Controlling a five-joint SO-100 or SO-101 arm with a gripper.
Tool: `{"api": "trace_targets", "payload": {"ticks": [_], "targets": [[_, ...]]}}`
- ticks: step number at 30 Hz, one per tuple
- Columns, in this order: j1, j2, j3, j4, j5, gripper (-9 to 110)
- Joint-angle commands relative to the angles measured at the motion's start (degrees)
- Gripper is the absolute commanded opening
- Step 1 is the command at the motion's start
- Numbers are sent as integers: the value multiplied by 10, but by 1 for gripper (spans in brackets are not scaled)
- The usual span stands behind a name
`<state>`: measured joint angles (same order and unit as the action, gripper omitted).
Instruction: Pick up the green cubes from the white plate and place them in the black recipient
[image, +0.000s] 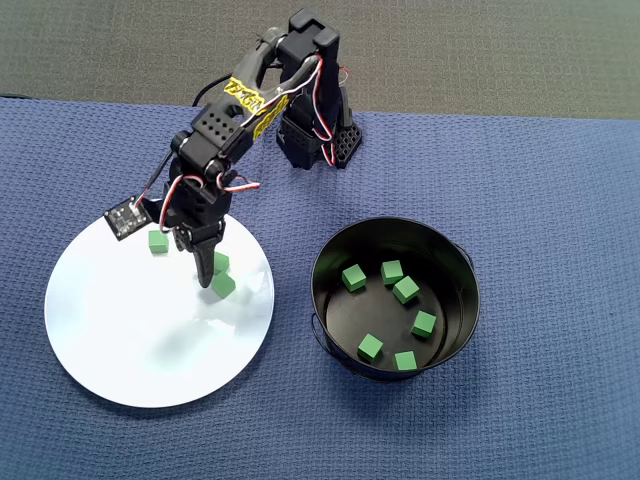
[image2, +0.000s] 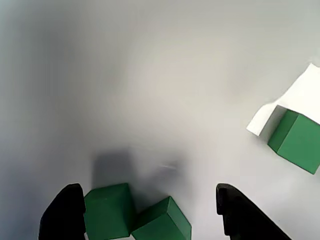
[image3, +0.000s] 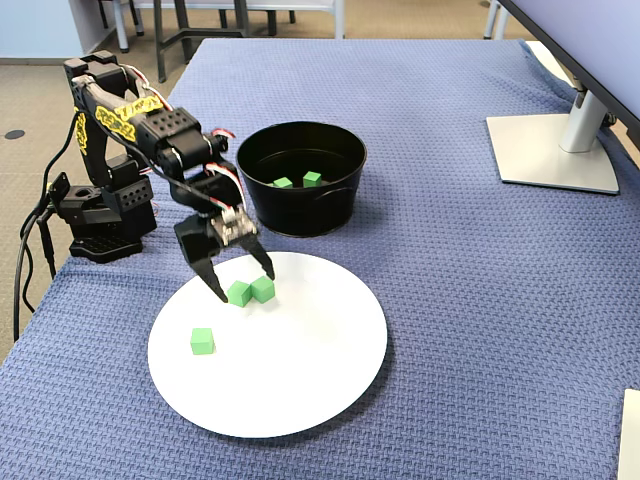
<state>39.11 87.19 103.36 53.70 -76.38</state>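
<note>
Your black two-finger gripper (image3: 243, 283) is spread wide around two touching small matte green cubes (image3: 251, 291) on the far-left part of the round glossy white plate (image3: 300, 390), holding nothing.

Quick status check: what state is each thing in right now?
gripper: jaws open, low over the plate, straddling two touching cubes
two touching cubes: on the plate, between the jaws, not gripped
lone cube: on the plate, apart from the pair
white plate: three cubes left
black pot: upright, six cubes inside
</note>
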Motion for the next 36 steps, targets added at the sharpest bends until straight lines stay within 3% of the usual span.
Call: {"api": "trace_targets", "payload": {"ticks": [1,36], "targets": [[-18,-13,-37,-26,2,26],[-84,2,61,-102,25,21]]}}
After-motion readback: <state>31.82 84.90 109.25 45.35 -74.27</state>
